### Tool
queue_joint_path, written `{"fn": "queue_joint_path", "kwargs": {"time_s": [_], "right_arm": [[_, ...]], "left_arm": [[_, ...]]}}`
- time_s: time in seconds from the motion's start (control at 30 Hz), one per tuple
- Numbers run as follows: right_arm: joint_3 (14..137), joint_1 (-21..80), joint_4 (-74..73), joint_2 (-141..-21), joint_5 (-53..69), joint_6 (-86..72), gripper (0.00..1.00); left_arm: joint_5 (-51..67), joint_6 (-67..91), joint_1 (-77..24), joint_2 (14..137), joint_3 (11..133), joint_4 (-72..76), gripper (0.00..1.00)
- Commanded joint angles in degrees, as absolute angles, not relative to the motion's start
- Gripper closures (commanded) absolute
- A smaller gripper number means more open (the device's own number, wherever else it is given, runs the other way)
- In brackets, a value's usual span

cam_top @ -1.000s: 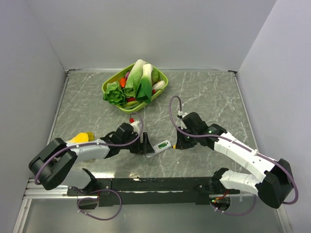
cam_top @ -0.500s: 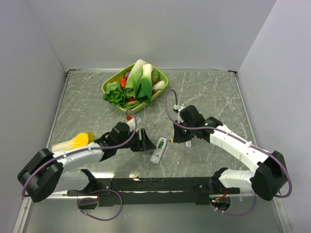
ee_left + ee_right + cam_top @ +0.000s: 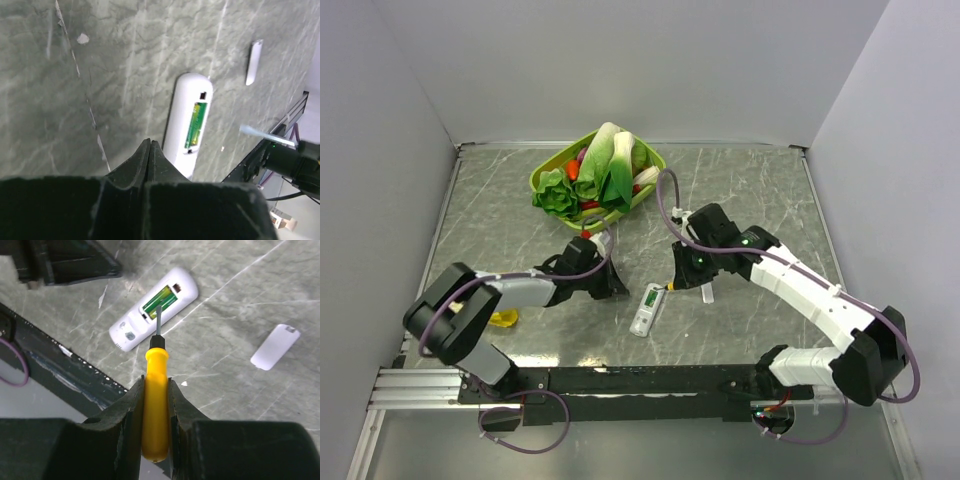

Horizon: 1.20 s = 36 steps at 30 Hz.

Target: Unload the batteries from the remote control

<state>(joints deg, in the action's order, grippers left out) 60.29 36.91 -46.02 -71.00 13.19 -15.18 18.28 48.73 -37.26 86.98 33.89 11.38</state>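
Top view: remote control [image 3: 646, 311] lies flat on the grey marbled surface [image 3: 760, 190], near the middle, btw the two grippers and a bit nearer the arm bases. Its open compartment faces up w/ green showing inside. Left gripper [image 3: 612, 283] is low over the surface just left of the remote, not touching it. Right gripper [image 3: 682, 285] is just right of the remote's far end, w/ a bit of yellow screwdriver [image 3: 669, 291] poking toward it. Green basket [image 3: 657, 160] of toy veg sits at the back, well apart. A yellow item [image 3: 503, 318] is partly hidden under the left arm.

Left wrist view: left gripper [image 3: 150, 145] is closed, fingers pressed together w/ nothing btw them. Remote [image 3: 179, 115] lies just beyond the tips, and a green battery [image 3: 195, 121] sits in its recess. The white cover strip [image 3: 254, 62] lies apart, further out.

Right wrist view: right gripper [image 3: 156, 386] is clamped on the screwdriver's [image 3: 155, 425] yellow handle, shaft pointing at the remote [image 3: 127, 329]. The tip is at the edge of the recess by the battery [image 3: 162, 297]; can't tell if it touches. Battery is in the remote. Cover [image 3: 275, 346] lies to the right, apart from the remote. Left gripper [image 3: 75, 260] shows dark at top left.
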Motion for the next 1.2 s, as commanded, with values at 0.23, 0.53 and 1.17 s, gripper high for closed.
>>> {"fn": "queue_joint_path", "kwargs": {"time_s": [0.23,0.53,1.17], "right_arm": [[68.9,38.5,-51.4,-77.0,14.3,-9.4,1.00],[73.2,41.1,-55.7,-80.8,11.0,-7.6,1.00],[73.6,43.2,-54.8,-81.9,9.2,-7.1,1.00]], "left_arm": [[28.2,52.1,-38.6,95.4,33.3,28.3,0.99],[30.5,56.6,-40.9,96.3,29.4,34.8,0.99],[16.2,52.6,-42.2,83.0,28.5,18.4,0.99]]}}
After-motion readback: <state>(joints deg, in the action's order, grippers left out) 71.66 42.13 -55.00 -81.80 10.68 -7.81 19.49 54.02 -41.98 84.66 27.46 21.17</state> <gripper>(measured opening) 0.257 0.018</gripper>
